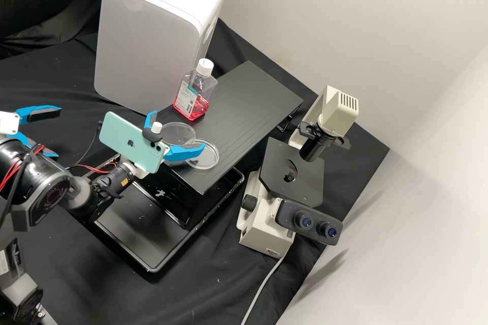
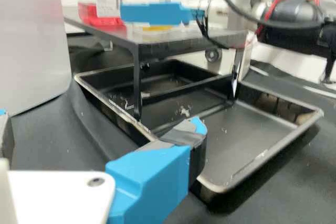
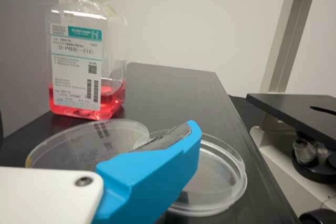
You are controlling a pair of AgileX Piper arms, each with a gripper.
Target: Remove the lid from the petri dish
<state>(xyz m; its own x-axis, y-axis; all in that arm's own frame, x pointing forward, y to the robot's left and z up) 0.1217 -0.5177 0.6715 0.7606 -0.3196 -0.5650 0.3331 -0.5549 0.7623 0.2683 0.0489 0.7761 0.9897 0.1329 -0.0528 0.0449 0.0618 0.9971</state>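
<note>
Wide open, the right jaws hang low over the petri dish (image 1: 207, 158) and hold nothing. One blue finger (image 1: 185, 152) reaches across where the dish's two parts meet, and the other finger stands at the left edge of the rear part. Whether the fingertip (image 3: 189, 129) touches the plastic is hard to tell.

The dish lies in two clear, shallow, round halves with thin raised rims, so see-through that the dark surface shows beneath them. The rear half (image 1: 178, 133) sits just beside a bottle (image 1: 194, 94). The front half (image 3: 220, 177) sits near the corner of the stand. In the right wrist view the rear half seems to lap over the front half's rim. I cannot say which one is the lid.

Both halves rest on a flat black stand (image 1: 254, 96) whose legs stand in a black tray (image 1: 152, 244). The bottle has a white cap and a little red liquid at the bottom. A white box (image 1: 152, 30) is behind the bottle, and a microscope (image 1: 295, 188) stands beside the tray on the desk (image 1: 203, 284), which is draped in black cloth. A teal phone (image 1: 129, 142) is fixed to the right arm's wrist.

At the left edge of the desk the left jaws are also spread and empty, with fingers (image 1: 38, 110) well apart from the dish. In the left wrist view they face the tray and stand.
</note>
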